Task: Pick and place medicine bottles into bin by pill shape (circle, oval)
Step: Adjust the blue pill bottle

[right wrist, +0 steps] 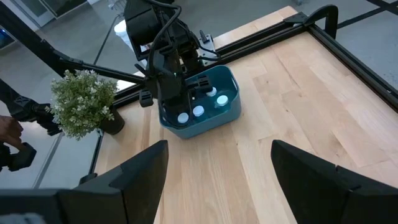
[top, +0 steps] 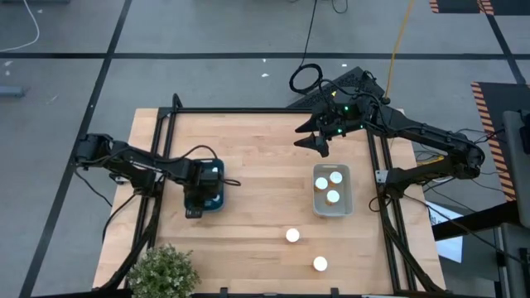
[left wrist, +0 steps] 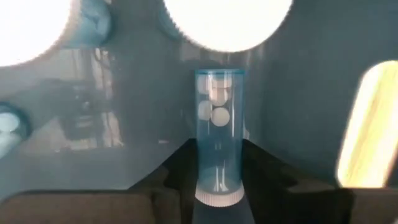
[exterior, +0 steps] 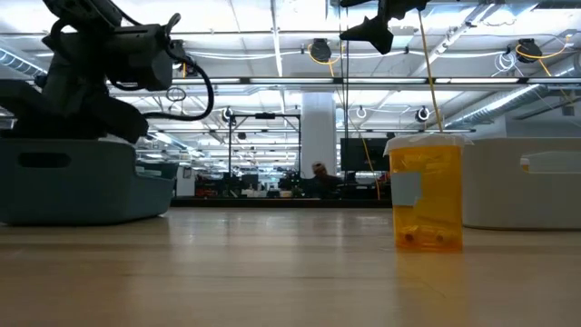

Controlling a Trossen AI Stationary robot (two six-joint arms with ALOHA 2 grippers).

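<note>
A robotics lab in a large open industrial hall.

A wooden table [top: 248, 190] with a black metal frame [top: 166, 124] stands on a grey concrete floor [top: 207, 33] marked with dark tape lines and hazard striping [top: 484, 95]. Cables [top: 310, 50] trail across the floor to the rig. Level across the table, the room runs deep: exposed ceiling with rows of strip lights [exterior: 272, 41], ducts and hanging cords, a white pillar [exterior: 319, 127], and desks with monitors [exterior: 363, 154] far back, where a person [exterior: 318, 173] sits. A potted plant [top: 161, 271] sits at the table's edge.

Three bottles [top: 331, 184] in bin [top: 347, 206] (right)
</note>
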